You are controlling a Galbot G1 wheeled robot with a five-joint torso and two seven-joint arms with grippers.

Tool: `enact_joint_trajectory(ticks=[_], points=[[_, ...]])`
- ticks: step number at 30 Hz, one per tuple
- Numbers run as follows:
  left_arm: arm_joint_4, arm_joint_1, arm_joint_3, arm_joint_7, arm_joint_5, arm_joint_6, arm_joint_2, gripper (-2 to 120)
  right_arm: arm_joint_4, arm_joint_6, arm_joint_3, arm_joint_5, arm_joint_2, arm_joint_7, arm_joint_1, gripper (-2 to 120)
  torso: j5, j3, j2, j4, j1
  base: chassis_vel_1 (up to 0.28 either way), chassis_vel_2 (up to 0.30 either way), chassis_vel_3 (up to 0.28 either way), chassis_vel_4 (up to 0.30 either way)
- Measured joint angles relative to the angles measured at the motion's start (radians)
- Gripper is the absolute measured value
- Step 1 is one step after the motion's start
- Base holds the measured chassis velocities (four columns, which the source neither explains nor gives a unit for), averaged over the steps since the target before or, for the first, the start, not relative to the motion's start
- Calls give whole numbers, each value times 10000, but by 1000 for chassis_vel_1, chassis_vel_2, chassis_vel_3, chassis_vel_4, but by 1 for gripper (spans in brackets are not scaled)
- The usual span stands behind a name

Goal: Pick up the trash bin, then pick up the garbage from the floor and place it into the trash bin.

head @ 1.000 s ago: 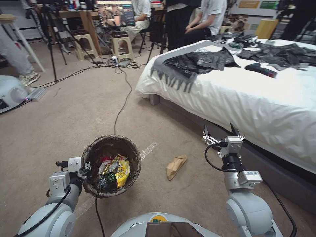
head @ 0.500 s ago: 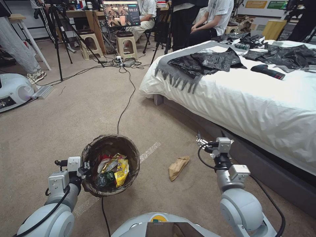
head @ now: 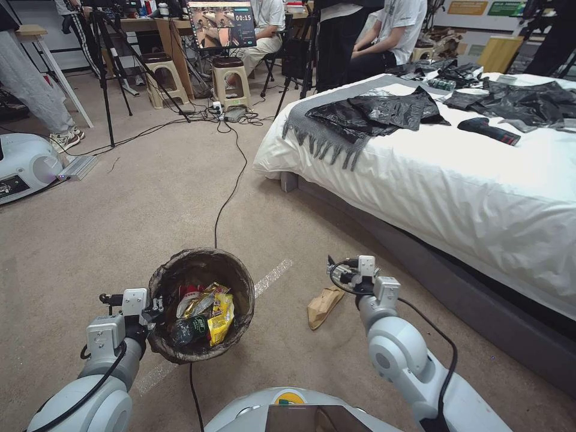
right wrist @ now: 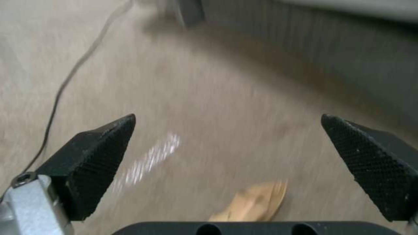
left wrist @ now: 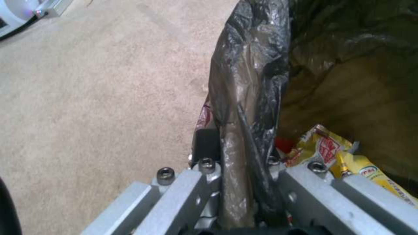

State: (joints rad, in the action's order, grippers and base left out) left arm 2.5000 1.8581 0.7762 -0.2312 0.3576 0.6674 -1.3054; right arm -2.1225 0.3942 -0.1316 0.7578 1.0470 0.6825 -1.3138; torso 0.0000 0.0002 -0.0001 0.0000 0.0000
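Observation:
The trash bin (head: 203, 253), round and lined with a dark bag, hangs just off the carpet at lower left. My left gripper (head: 157, 307) is shut on its near rim. In the left wrist view the gripper (left wrist: 237, 153) pinches the lined rim (left wrist: 248, 98). Garbage lies inside the bin: yellow wrappers (head: 221, 309), a green-labelled bottle (head: 191, 329) and a red packet (head: 191, 293). A brown paper bag (head: 323, 305) lies on the floor to the bin's right. My right gripper (head: 339, 273) hovers just above and beyond it, open. Between its fingers (right wrist: 226, 163) the bag (right wrist: 254, 204) shows near the palm.
A white-sheeted bed (head: 480, 180) with a dark base fills the right side, with black plastic bags (head: 372, 114) on top. A black cable (head: 231, 192) runs across the carpet to the bin. A white device (head: 21, 168) sits at far left; stools, tripods and people are behind.
My right arm has swung left and lowered from beside the bed base to just over the paper bag. The left gripper keeps its hold on the bin. The camera shifted slightly.

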Motion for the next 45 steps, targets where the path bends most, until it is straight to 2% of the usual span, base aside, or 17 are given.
enact_joint_trajectory(ticks=[3,11,19,37,45], points=[[0,6,1,35,21,-31,85,3,456,221,362,974,42,577,292,100,0,0,0,0,0,0,0,0,0],[0,5,12,54,87,-80,160,3,1423,318,966,1965,228,1130,930,100,-2,-1,0,-1,0,0,0,0,0],[0,-11,59,57,141,-110,140,3,2684,474,1769,3108,723,2237,2153,100,-1,-1,0,1,0,0,0,0,0],[0,-203,8,31,215,-94,20,3,4053,715,1988,3456,1199,2914,2806,100,-2,-1,0,-2,0,0,0,0,0],[-1,-165,24,23,192,-93,-30,3,5183,752,1948,3262,1799,2783,3023,100,-1,-2,0,1,0,0,0,0,0]])
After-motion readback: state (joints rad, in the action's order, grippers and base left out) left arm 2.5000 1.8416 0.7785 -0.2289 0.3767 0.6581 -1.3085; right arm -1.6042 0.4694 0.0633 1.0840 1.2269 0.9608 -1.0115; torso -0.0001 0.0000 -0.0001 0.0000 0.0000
